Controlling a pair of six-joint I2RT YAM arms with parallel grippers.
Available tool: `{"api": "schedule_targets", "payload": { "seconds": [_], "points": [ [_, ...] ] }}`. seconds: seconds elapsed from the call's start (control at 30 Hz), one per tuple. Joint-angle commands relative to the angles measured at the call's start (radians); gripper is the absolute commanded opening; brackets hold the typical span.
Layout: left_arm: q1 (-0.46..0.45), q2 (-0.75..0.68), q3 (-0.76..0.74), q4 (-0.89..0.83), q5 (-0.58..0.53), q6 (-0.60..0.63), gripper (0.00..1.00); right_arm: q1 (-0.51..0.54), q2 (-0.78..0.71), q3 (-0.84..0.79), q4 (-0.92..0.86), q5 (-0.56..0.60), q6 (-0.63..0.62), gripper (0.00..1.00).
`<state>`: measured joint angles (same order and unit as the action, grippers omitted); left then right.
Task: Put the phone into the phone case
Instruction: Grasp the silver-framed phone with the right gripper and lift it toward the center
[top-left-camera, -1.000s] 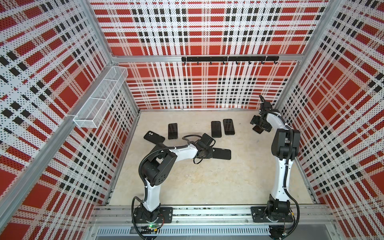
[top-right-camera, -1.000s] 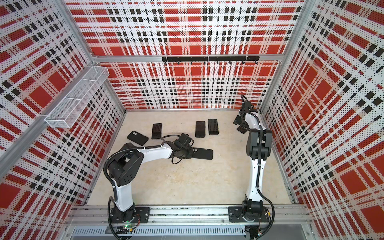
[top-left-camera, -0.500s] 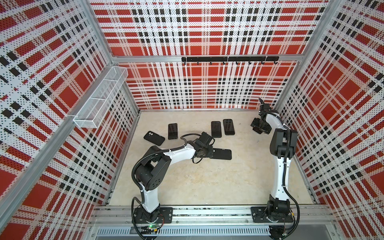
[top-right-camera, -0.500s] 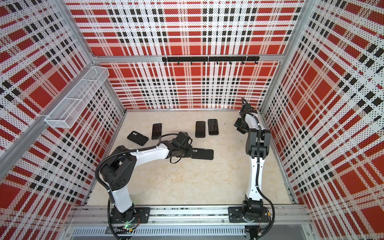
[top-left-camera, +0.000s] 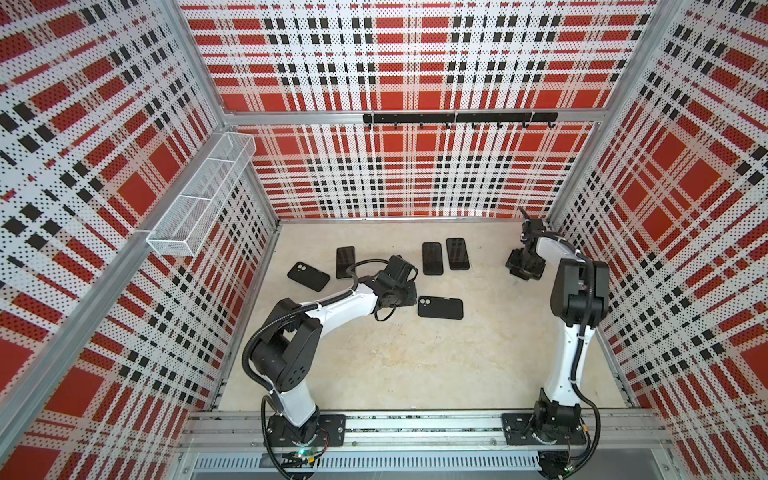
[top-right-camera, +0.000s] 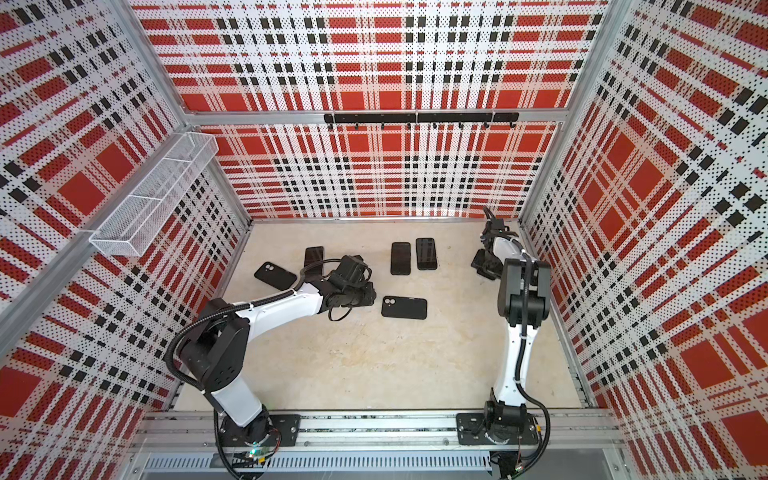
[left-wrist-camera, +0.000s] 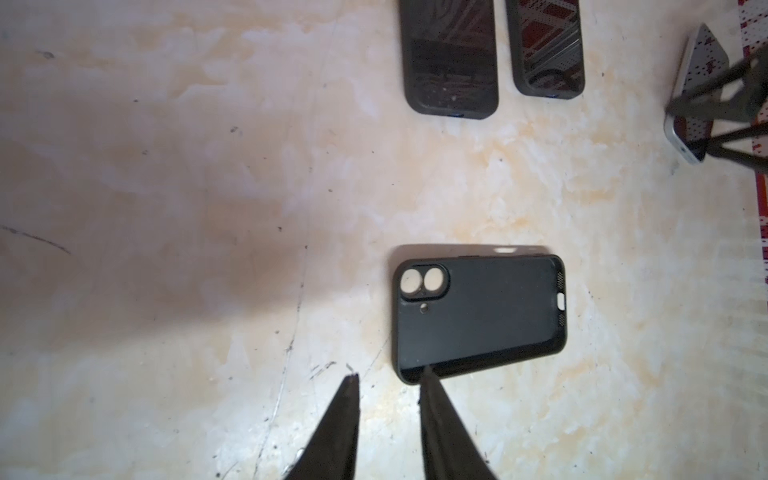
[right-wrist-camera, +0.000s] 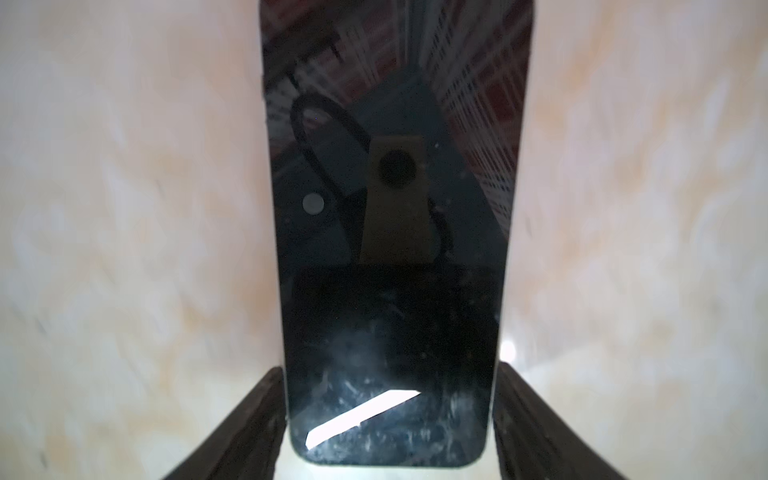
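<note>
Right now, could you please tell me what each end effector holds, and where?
Left end effector: nothing, open at the phone case corner. Right end effector flanks the phone's long edges near one end; grip cannot be told.

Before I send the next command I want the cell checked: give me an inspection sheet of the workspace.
Surface: beige mottled tabletop, scuffed; no spills seen.
Job's things: empty black rubbery phone case lies open side up mid-table; bare black glass-fronted phone sits under the right gripper, posture unclear.
Clutter: second black case; lone dark glossy slab; pair of dark glossy slabs side by side.
Grippers: left gripper open, one fingertip over the case's corner; right gripper straddles the phone's end, grip unclear.
Cables: black wrist cable loops above the table, off the case.
Surroundings: red-black-white plaid perforated walls; white wire basket; black hook rail.
</note>
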<state>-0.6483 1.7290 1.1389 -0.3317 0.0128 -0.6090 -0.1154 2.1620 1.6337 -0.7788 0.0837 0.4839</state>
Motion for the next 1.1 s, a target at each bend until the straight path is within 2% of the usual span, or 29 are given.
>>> {"api": "schedule_targets", "payload": {
  "seconds": [0.0, 0.13, 0.2, 0.23, 0.53, 0.73, 0.8, 0.97, 1.07],
  "points": [
    [0.008, -0.028, -0.01, -0.012, -0.013, 0.029, 0.29, -0.007, -0.119, -0.161, -0.023, -0.046, -0.026, 0.74],
    [0.004, -0.03, -0.009, -0.01, -0.007, 0.029, 0.29, -0.008, -0.242, -0.343, -0.033, -0.112, -0.04, 0.77],
    [0.001, -0.032, -0.01, -0.009, -0.007, 0.029, 0.29, -0.009, -0.269, -0.364, -0.053, -0.119, -0.054, 0.88],
    [0.001, -0.031, -0.01, -0.006, -0.007, 0.029, 0.29, -0.011, -0.272, -0.358, -0.057, -0.11, -0.058, 0.99],
    [-0.005, -0.041, -0.022, 0.0, -0.011, 0.034, 0.29, -0.049, -0.144, -0.203, -0.073, -0.067, -0.093, 1.0],
    [0.008, -0.048, -0.021, 0.012, 0.017, 0.041, 0.29, -0.053, -0.081, -0.175, -0.083, -0.079, -0.137, 0.94],
    [0.01, -0.049, -0.015, 0.013, 0.02, 0.042, 0.29, -0.052, -0.083, -0.173, -0.089, -0.072, -0.149, 0.87],
    [0.036, -0.049, 0.002, 0.013, 0.055, 0.066, 0.3, -0.053, -0.136, -0.176, -0.1, -0.081, -0.206, 0.6],
    [0.074, -0.06, 0.018, 0.017, 0.107, 0.09, 0.31, -0.04, -0.192, -0.184, -0.099, -0.143, -0.295, 0.6]
  ]
}}
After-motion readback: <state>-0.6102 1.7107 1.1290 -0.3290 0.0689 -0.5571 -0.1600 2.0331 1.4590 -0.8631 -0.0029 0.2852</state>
